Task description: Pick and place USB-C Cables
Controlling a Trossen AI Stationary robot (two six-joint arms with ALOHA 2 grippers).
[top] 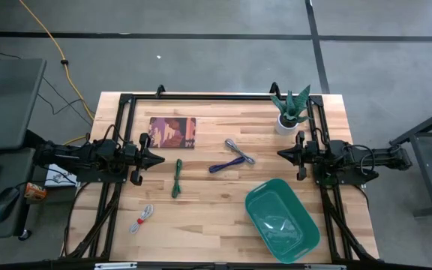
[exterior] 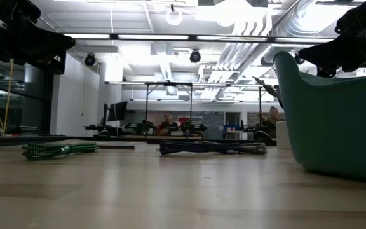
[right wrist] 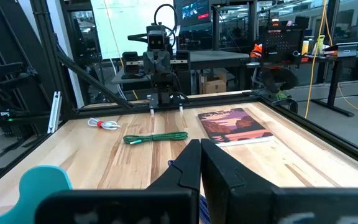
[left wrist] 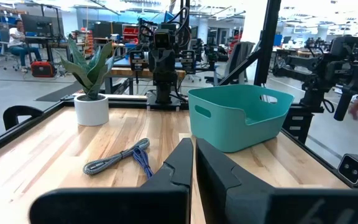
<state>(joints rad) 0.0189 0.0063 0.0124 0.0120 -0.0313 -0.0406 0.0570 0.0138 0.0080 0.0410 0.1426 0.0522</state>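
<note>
A: Wooden tabletop, black frame round it, workshop floor beyond. Both arms sit at the table's outer edges, facing each other across it. Log them as waiting?

B: Yes. Left gripper hovers above the left edge, fingers pressed together, nothing in them; its wrist view shows only a thin slit between them. Right gripper mirrors it on the right side, likewise closed on nothing. My reading: a parked pose that keeps the middle of the table free for the overhead camera.

A: Cables?

B: All four lie on the wood, none in the teal tub, which looks to hold only something clear. Green cable lies just beyond the left gripper, running front to back. Purple cable and silver-grey cable cross each other mid-table, touching. White-and-red cable sits near the front left, well apart from the rest.

A: Why the spread?

B: Likely so each can be gripped alone. The crossed pair is the exception; lifting one may drag the other.

A: Other items?

B: A picture card at the back left, a potted plant at the back right. Tub stands front right, nearer the right arm, so I would judge it the drop point.
</note>
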